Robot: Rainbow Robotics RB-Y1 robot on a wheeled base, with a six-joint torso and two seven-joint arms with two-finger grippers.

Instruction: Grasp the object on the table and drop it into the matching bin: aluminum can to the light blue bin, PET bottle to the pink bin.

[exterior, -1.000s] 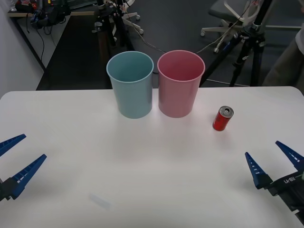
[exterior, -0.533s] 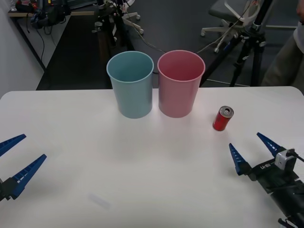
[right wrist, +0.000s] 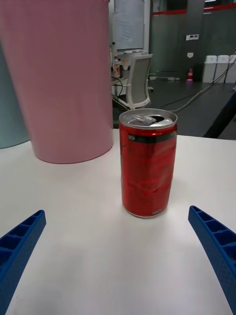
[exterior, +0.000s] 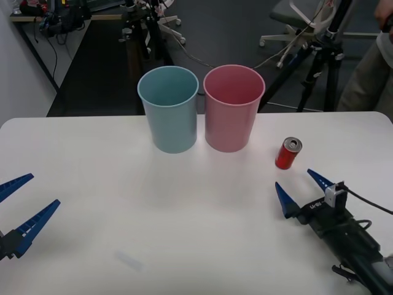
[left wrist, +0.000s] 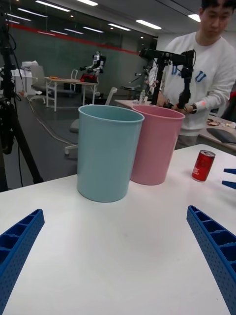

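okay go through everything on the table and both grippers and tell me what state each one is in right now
aluminum can: upright on the table, not gripped, its top opened.
light blue bin: upright, nothing visible inside.
pink bin: upright beside the blue one, nothing visible inside.
right gripper: open, low over the table, just short of the can.
left gripper: open, at the table's left edge, holding nothing.

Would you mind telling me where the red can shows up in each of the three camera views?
Front view: the red can stands right of the pink bin.
Right wrist view: the can stands centred, ahead of the open fingers.
Left wrist view: the can stands far off.
Shared landmark: the pink bin.
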